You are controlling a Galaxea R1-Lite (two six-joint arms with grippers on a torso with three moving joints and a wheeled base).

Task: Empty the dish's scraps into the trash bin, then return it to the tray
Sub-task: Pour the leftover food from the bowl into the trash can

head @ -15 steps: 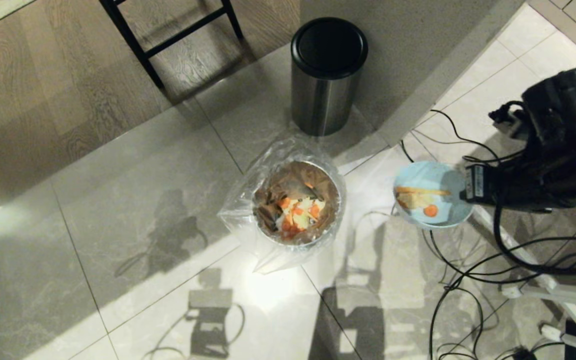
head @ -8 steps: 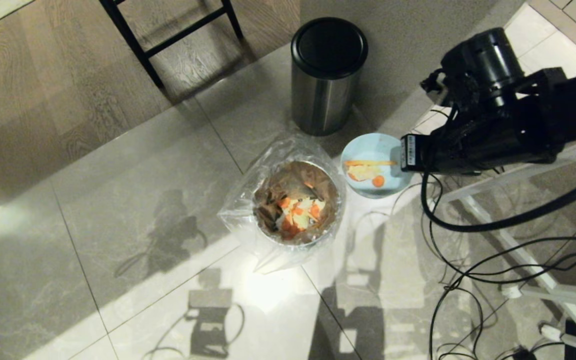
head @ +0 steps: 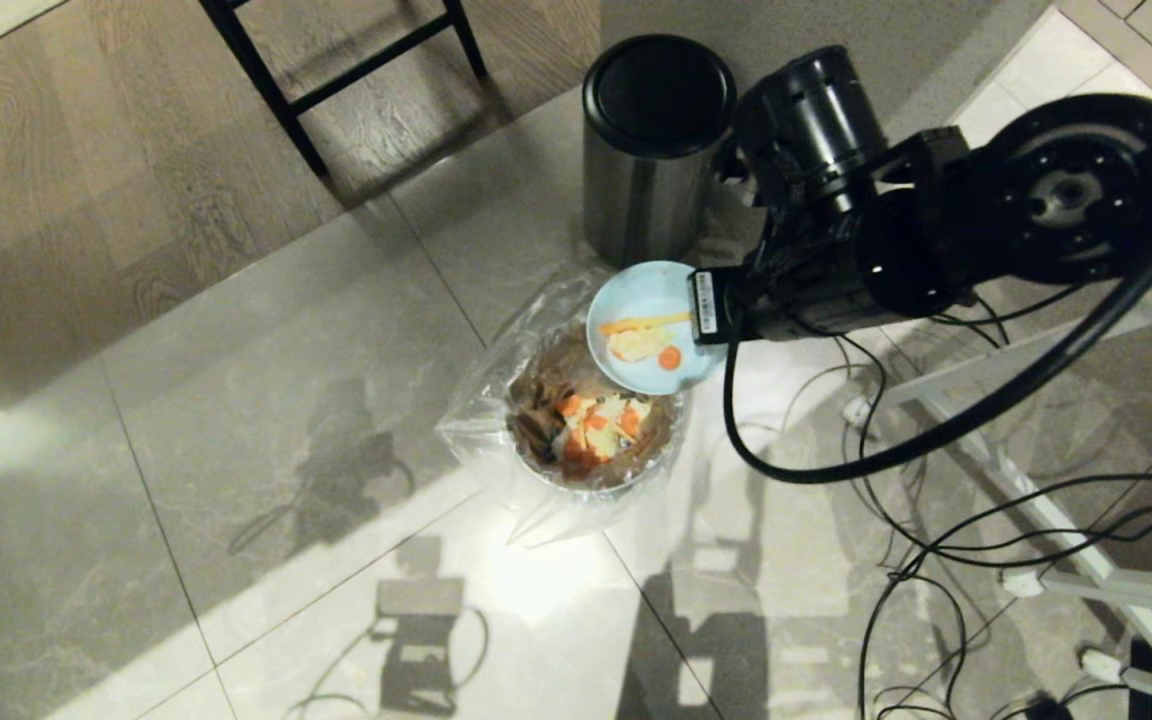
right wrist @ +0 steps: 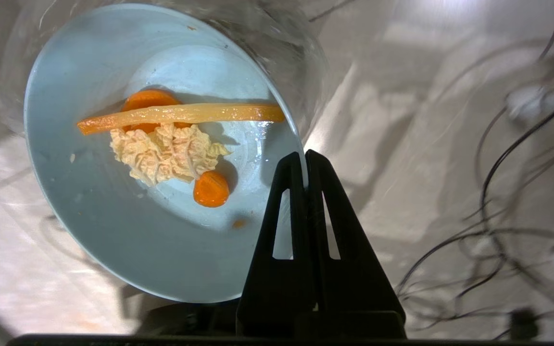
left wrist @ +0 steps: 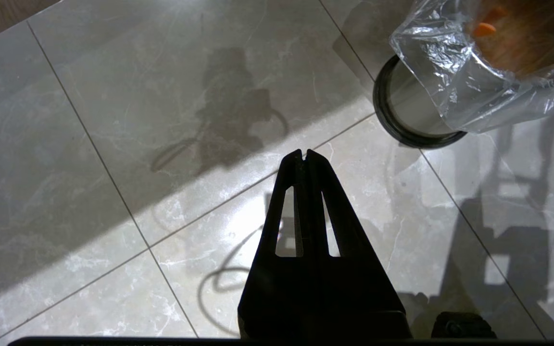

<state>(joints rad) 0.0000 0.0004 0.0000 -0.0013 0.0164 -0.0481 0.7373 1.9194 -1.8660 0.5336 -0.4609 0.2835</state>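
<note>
Right gripper, clamped on the small pale-blue round dish, had swung it from beside to over the bagged steel trash bin's rim; scraps remained untipped.

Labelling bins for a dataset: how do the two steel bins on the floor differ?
The trash bin is open, with a clear plastic bag around its rim and food scraps inside; the lidded bin is shut under a black domed lid with no bag showing. The trash bin stands nearer the robot. Both are shiny steel cylinders.

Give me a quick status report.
Right end effector shut on small pale-blue bowl, scraps inside. Bowl over bagged steel bin's rim. Left end effector shut, idle. Nothing blocking.
</note>
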